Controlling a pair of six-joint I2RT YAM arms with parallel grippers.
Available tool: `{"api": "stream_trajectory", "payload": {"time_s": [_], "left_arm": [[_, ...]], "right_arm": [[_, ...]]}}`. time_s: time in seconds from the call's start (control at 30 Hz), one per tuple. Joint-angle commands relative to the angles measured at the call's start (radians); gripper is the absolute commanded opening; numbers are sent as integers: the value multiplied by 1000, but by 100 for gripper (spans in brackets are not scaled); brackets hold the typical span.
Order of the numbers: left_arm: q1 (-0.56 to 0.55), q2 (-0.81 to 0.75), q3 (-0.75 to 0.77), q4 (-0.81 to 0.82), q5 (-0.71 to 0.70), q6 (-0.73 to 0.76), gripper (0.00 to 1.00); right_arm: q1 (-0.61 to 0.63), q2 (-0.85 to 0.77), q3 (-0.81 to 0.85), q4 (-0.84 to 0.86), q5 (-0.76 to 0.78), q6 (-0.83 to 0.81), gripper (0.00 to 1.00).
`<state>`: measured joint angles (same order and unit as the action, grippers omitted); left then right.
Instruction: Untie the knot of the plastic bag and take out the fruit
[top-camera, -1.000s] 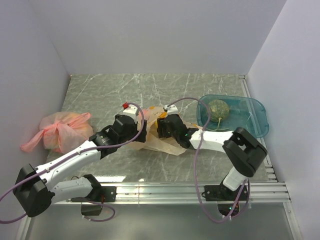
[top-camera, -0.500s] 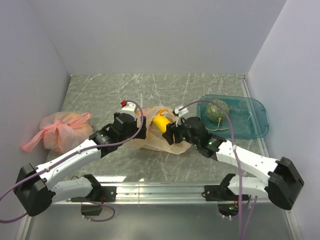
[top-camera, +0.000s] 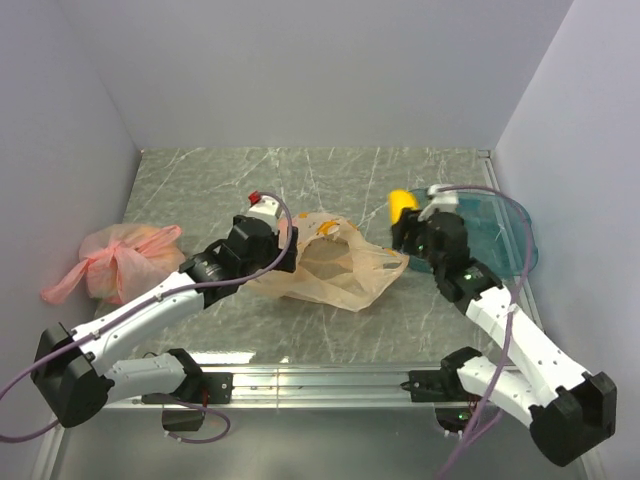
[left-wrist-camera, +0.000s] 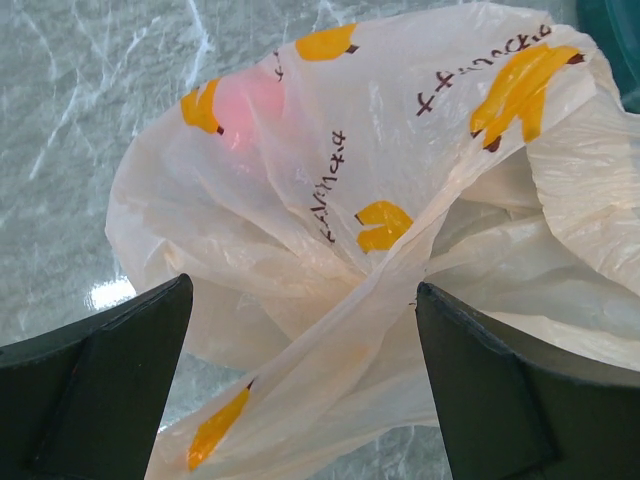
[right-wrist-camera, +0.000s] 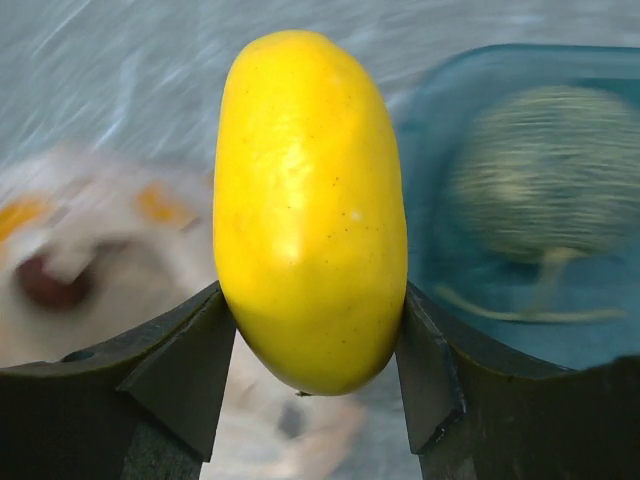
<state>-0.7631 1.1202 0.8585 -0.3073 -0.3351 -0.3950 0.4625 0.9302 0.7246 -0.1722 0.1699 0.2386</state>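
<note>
Stage in hand, as I judge it: unloading. The untying looks done, since the mouth of the plastic bag (top-camera: 335, 270) gapes. The next move calls for lowering the yellow fruit (right-wrist-camera: 310, 200) into the tub (top-camera: 515, 240) beside the melon (right-wrist-camera: 550, 170), not onto it, and then spreading the fingers. After that, back to the bag for what remains.

1. Tabletop (top-camera: 200, 180): grey, marbled; carries everything below.
2. Plastic bag: centre of the tabletop, slumped, mouth open. Contents: a red fruit (left-wrist-camera: 250, 100), seen dark red in the open mouth and as a pinkish glow through the wall. Anything else inside is hidden by folds.
3. Tub: teal, translucent, on the right, just beside the bag. Contents: the one netted melon.
4. Pink bag (top-camera: 120, 262): on the left, well apart, tied.
5. Left end effector (left-wrist-camera: 300, 340): at the bag's left side, fingers spread wide astride a twisted handle strip (left-wrist-camera: 400, 270), gripping nothing that I can see.
6. Right end effector (right-wrist-camera: 310, 310): closed snugly on the yellow fruit, which stands upright over the tub's left rim, between bag and tub.
</note>
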Motion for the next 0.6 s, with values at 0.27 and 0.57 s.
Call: {"api": "stream_trajectory", "payload": {"time_s": [0.27, 0.57], "left_arm": [[-1, 89, 67, 45, 51, 165, 99], [4, 125, 56, 59, 30, 162, 99]], "right_arm": [[-537, 77, 32, 49, 218, 332, 0], [-685, 294, 47, 105, 123, 384, 54]]}}
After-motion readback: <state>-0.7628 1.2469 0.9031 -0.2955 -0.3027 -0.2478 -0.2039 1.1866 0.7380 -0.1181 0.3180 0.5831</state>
